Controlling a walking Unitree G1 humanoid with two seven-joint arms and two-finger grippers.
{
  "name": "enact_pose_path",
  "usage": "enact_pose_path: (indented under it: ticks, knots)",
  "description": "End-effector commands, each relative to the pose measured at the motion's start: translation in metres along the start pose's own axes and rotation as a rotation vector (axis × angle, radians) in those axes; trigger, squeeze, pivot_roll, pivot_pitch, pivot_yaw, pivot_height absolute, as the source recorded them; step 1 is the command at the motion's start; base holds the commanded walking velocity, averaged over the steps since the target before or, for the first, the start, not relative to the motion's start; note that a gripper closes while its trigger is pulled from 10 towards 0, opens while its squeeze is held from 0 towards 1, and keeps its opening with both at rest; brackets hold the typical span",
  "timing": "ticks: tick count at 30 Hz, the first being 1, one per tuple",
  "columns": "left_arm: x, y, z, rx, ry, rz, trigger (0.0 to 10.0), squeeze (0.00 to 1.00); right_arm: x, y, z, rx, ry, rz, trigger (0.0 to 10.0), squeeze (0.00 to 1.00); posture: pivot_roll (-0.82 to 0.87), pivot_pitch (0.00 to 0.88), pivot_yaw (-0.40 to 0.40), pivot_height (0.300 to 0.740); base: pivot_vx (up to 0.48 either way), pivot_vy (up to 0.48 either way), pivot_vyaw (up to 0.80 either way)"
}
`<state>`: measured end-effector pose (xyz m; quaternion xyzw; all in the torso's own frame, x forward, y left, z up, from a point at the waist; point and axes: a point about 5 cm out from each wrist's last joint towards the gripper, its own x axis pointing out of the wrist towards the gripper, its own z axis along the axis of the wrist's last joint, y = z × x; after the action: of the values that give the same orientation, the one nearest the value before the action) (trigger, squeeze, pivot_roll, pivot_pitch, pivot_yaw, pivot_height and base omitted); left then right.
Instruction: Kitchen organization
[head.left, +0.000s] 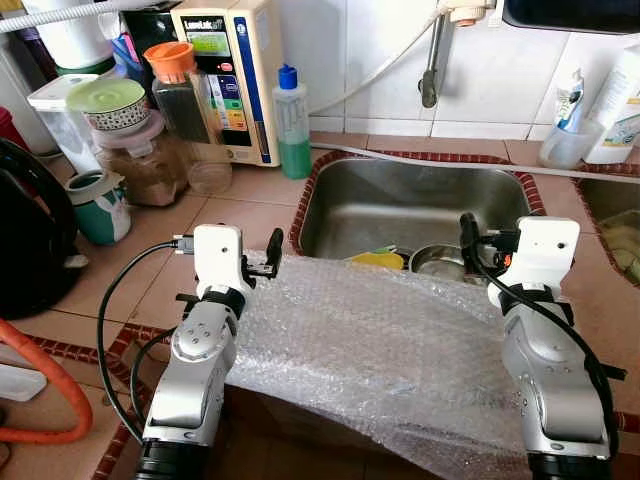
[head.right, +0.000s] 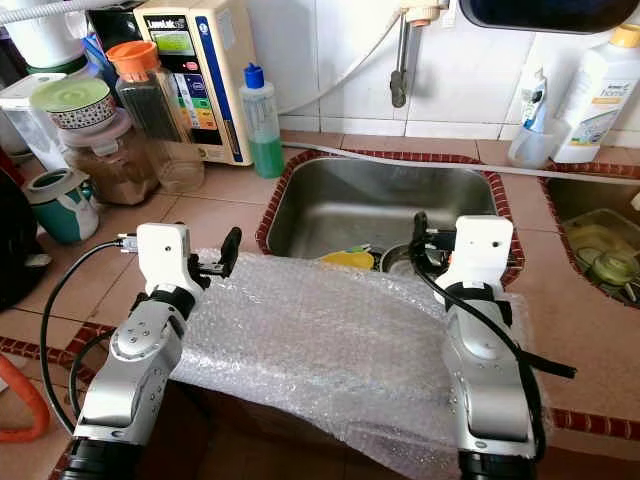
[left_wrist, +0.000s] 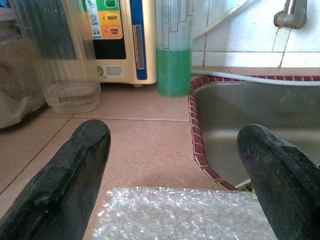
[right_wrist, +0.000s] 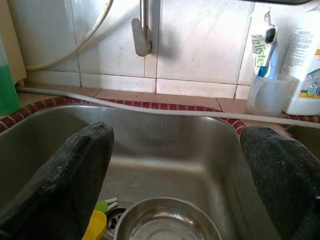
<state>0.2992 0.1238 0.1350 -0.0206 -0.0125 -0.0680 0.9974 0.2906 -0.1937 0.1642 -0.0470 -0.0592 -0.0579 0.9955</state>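
Green soap bottle (head.left: 292, 125) (by water ionizer (head.left: 228, 70))

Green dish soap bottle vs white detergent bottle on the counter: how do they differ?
The clear bottle of green liquid with a blue cap stands on the left of the steel sink, beside the white water machine; the white detergent bottle stands on the right, next to a clear cup. The green bottle is see-through and slim; the white one is opaque, broader and labelled. Both stand upright against the tiled wall.
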Motion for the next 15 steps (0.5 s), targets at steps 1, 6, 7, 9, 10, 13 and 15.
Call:
enact_pose_path:
  ticks: [1,6,7,9,10,13,15]
  knots:
    - [-0.0005,0.0033,-0.0036,0.017,0.02,0.011,10.0,0.0,0.0025,0.0033,0.0005,0.011,0.007,0.011,10.0,0.0,0.02,0.0,0.073,0.74,-0.251,0.0,0.0]
    - [0.0,0.0031,-0.0038,0.013,0.021,0.009,10.0,0.0,0.0026,0.003,-0.0006,0.01,0.011,0.01,10.0,0.0,0.02,0.0,0.075,0.74,-0.249,0.0,0.0]
    - [0.0001,0.0032,-0.0038,0.014,0.02,0.01,10.0,0.0,0.0025,0.0028,-0.0011,0.01,0.012,0.009,10.0,0.0,0.02,0.0,0.075,0.74,-0.255,0.0,0.0]
    - [0.0006,0.0035,-0.0028,0.015,0.017,0.009,10.0,0.0,0.0024,0.0027,-0.0016,0.017,0.017,0.007,10.0,0.0,0.02,0.0,0.075,0.74,-0.279,0.0,0.0]
    - [0.0012,0.0036,-0.0025,0.017,0.016,0.008,10.0,0.0,0.0027,0.0027,-0.0015,0.018,0.017,0.007,10.0,0.0,0.02,0.0,0.075,0.74,-0.277,0.0,0.0]
    - [0.0023,0.0039,-0.0021,0.021,0.014,0.006,10.0,0.0,0.0038,0.0028,-0.0004,0.018,0.014,0.008,10.0,0.0,0.02,0.0,0.076,0.74,-0.294,0.0,0.0]
    - [0.0026,0.0042,-0.002,0.022,0.014,0.006,10.0,0.0,0.0042,0.0025,-0.0004,0.019,0.014,0.006,10.0,0.0,0.02,0.0,0.076,0.74,-0.298,0.0,0.0]
